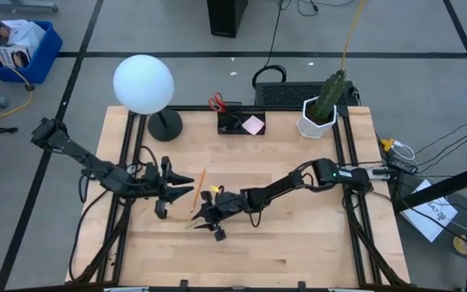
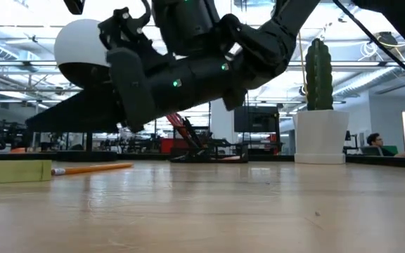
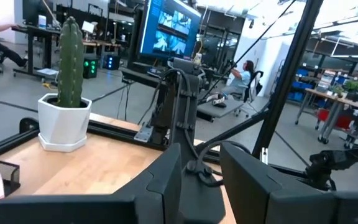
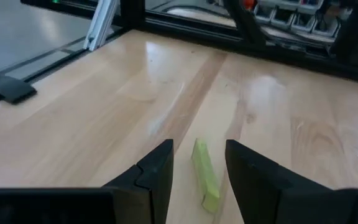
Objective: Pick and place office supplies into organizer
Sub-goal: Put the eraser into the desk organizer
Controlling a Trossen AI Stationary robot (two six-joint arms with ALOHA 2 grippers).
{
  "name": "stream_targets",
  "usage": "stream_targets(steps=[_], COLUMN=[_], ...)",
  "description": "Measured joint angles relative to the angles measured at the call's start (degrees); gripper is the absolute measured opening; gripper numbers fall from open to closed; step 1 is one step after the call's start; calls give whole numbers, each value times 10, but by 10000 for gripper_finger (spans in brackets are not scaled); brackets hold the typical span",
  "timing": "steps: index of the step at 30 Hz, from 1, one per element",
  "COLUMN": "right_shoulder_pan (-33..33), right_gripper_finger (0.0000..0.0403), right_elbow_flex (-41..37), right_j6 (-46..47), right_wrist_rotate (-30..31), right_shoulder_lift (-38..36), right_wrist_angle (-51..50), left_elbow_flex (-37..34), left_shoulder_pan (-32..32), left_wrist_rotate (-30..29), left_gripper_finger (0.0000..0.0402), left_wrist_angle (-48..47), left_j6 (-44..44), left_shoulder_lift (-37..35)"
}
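A small yellow-green bar [image 4: 205,177] lies flat on the wooden table, left of centre. My right gripper [image 4: 199,149] reaches in low from the table's right side. It is open, one finger on either side of the bar's near end, and touches nothing that I can see. An orange pencil [image 1: 199,191] lies just beyond the bar, toward the far edge. My left gripper [image 1: 186,185] hovers left of the pencil, level, pointing right, open and empty. The black organizer [image 1: 235,123] stands at the far edge, with red scissors [image 1: 216,103] upright in it and a pink pad [image 1: 253,125].
A lamp with a white globe [image 1: 143,83] and round black base [image 1: 165,125] stands at the far left. A cactus in a white pot [image 1: 318,118] stands at the far right. Black rails [image 1: 124,154] line the table's sides. Bare wood lies toward the near edge.
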Motion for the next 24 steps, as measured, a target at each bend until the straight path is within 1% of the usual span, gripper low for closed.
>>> stream_targets(steps=[3, 5, 8, 13, 20, 22, 24], right_shoulder_pan=[-2, -6, -13, -12, -14, -15, -16], right_gripper_finger=[142, 142, 142, 142, 142, 137, 125], right_elbow_flex=[8, 17, 34, 66, 75, 75, 75], right_j6=[0, 1, 8, 9, 10, 12, 19], right_wrist_rotate=[0, -1, -28, -29, -32, -31, -30], right_shoulder_lift=[6, 18, 35, 66, 85, 85, 85], right_wrist_angle=[-14, 2, 0, -24, -33, -37, -36], left_elbow_flex=[0, 0, 0, 0, 0, 0, 0], left_shoulder_pan=[0, 0, 0, 0, 0, 0, 0], left_wrist_rotate=[0, 0, 0, 3, 5, 5, 5], left_gripper_finger=[115, 115, 115, 115, 115, 115, 115], left_wrist_angle=[1, -1, 1, 1, -1, -1, -2], left_j6=[0, 0, 0, 0, -3, -3, -3], left_shoulder_lift=[1, 1, 1, 1, 1, 1, 1])
